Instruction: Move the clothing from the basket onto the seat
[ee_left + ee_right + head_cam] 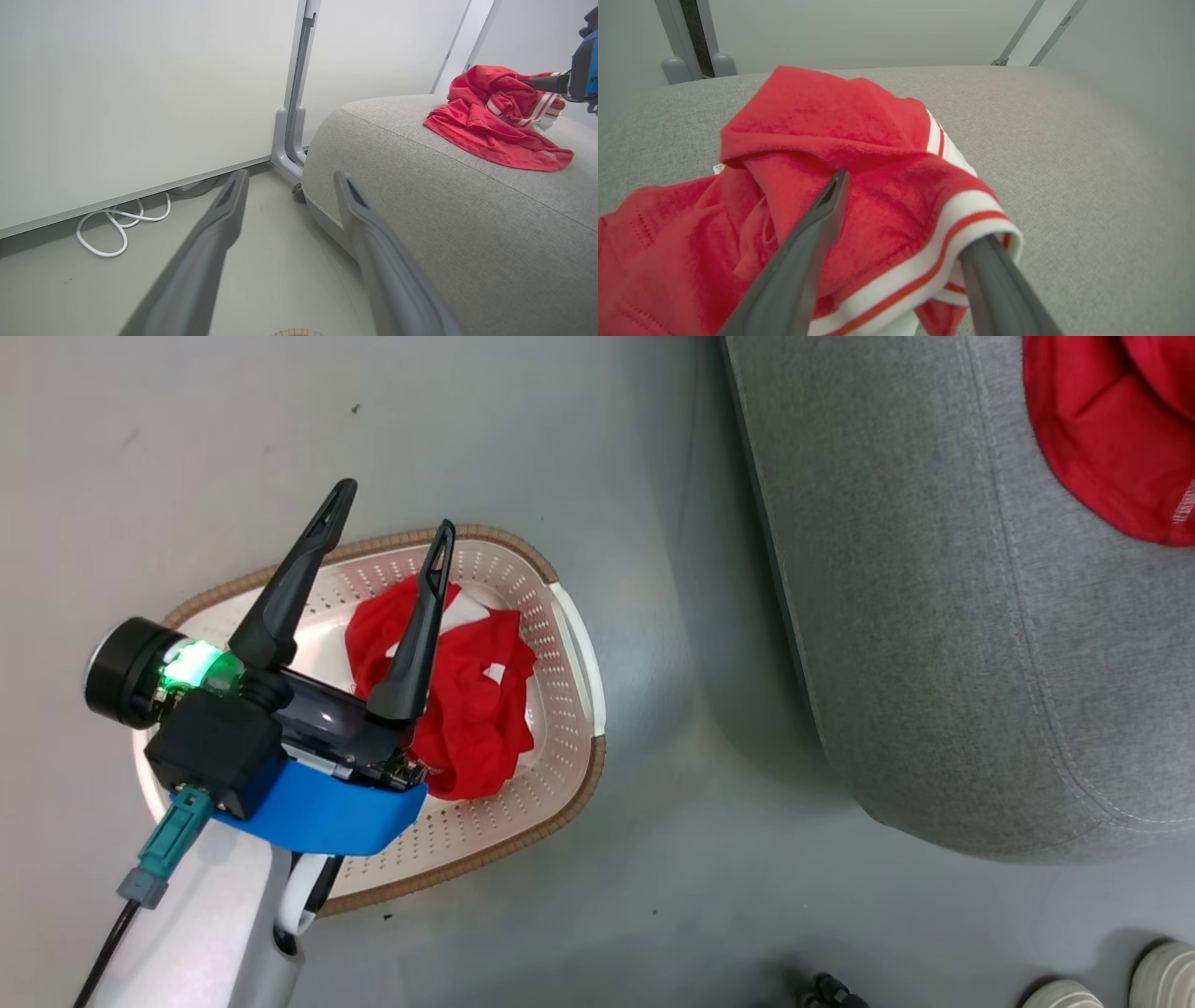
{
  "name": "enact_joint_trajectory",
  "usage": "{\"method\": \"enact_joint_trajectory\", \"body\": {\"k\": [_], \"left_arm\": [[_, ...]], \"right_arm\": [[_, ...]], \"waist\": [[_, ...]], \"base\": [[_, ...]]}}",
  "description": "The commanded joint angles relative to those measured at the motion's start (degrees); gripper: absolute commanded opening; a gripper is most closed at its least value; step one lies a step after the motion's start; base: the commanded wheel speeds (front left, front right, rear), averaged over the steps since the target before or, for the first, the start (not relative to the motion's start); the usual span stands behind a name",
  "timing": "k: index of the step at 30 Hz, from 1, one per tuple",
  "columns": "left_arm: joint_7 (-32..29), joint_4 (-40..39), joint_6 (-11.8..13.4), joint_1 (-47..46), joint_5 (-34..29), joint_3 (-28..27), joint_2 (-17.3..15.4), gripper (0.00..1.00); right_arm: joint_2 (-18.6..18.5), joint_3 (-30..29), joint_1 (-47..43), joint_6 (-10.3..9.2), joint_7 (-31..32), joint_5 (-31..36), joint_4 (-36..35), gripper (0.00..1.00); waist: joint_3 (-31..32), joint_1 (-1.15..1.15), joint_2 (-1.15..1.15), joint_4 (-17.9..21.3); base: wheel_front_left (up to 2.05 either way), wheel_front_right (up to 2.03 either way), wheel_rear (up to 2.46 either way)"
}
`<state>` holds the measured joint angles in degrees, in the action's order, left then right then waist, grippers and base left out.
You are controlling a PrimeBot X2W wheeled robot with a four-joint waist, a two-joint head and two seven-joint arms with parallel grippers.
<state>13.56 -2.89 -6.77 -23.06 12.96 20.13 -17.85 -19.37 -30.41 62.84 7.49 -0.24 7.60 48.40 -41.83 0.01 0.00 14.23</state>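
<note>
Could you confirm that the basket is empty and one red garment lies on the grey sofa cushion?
Not quite: the basket is not empty. The head view shows a second red garment bunched inside it. One red garment does lie on the grey sofa cushion.

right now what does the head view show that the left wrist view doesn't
Head view adds a crumpled red garment in the basket and pale shoes. Left wrist view adds a looped white cable and the right gripper at the striped red garment. Both share the open left gripper and the grey seat bearing that striped garment.
</note>
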Motion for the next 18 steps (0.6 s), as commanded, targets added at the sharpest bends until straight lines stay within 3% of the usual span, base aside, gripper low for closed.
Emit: {"method": "enact_joint_trajectory", "body": {"k": [1, 18], "left_arm": [[0.33, 0.48, 0.38, 0.19, 0.19, -0.15, 0.2, 1.0], [1.67, 9.02, 0.74, 6.87, 3.1, -1.06, 5.63, 1.0]], "right_arm": [[-0.24, 0.14, -0.57, 0.01, -0.57, 0.47, 0.5, 1.0], [2.6, 9.04, -12.01, 0.01, -6.79, -1.25, 4.14, 1.0]], "waist": [[1.18, -0.01, 0.0, -0.1], [19.57, -0.01, 0.0, -1.1]], "base": [[0.0, 0.0, 0.0], [0.0, 0.0, 0.0]]}}
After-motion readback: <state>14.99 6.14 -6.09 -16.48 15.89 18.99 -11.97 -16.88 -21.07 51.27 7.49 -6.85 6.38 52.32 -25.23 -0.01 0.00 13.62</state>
